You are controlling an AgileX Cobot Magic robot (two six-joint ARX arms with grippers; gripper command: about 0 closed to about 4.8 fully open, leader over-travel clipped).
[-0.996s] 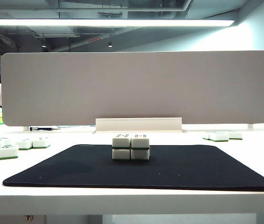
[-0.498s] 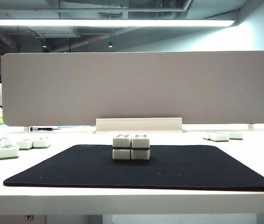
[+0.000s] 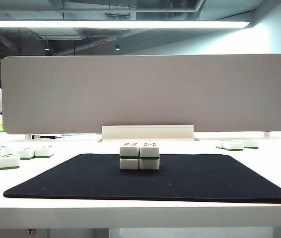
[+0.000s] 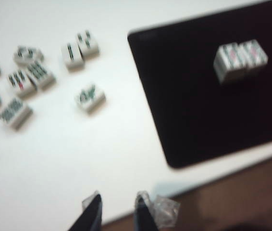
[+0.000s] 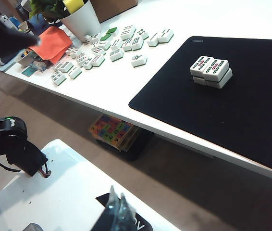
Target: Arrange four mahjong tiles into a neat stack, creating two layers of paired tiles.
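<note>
The mahjong tiles form the stack (image 3: 139, 157), two on two, white with green bands, on the black mat (image 3: 190, 181). The stack also shows in the left wrist view (image 4: 239, 61) and in the right wrist view (image 5: 211, 71), and nothing touches it. Neither gripper appears in the exterior view. My left gripper (image 4: 119, 204) hangs over the table's front edge, well away from the stack, open with nothing between its fingers. My right gripper (image 5: 117, 208) is pulled back over the white robot base, below and in front of the table, with its fingertips pressed together.
Loose tiles lie on the white table left of the mat (image 3: 6, 161) (image 4: 90, 97) (image 5: 138, 59) and at the back right (image 3: 235, 145). A grey partition (image 3: 145, 91) closes the back. A white pot (image 5: 80, 19) and an orange cloth (image 5: 52, 41) sit beyond the loose tiles.
</note>
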